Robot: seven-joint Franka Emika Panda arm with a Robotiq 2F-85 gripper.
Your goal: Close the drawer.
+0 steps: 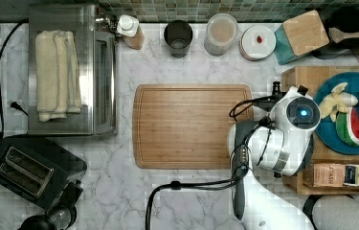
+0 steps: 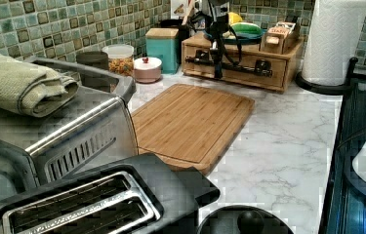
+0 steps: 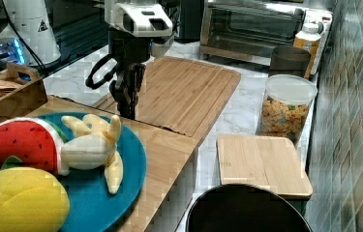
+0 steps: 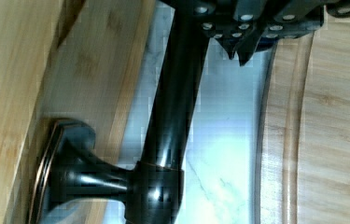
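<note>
In the top view, your gripper (image 1: 276,91) hung just off the right end of the cutting board (image 1: 191,125), and the drawer (image 1: 311,76) lay directly to the top view's right of it, under the blue plate (image 1: 344,139).

In the left view, the drawer (image 2: 239,66) stood at the far end of the counter (image 2: 278,146), and the gripper (image 2: 218,70) was down against its black handle (image 2: 249,69).

In the right view, the gripper (image 3: 127,104) reached down in front of the drawer's top edge.

In the wrist view, the handle (image 4: 172,116) ran just beside the fingertips (image 4: 238,49), which were close together and held nothing. The drawer front (image 4: 18,93) was behind the bar.
</note>
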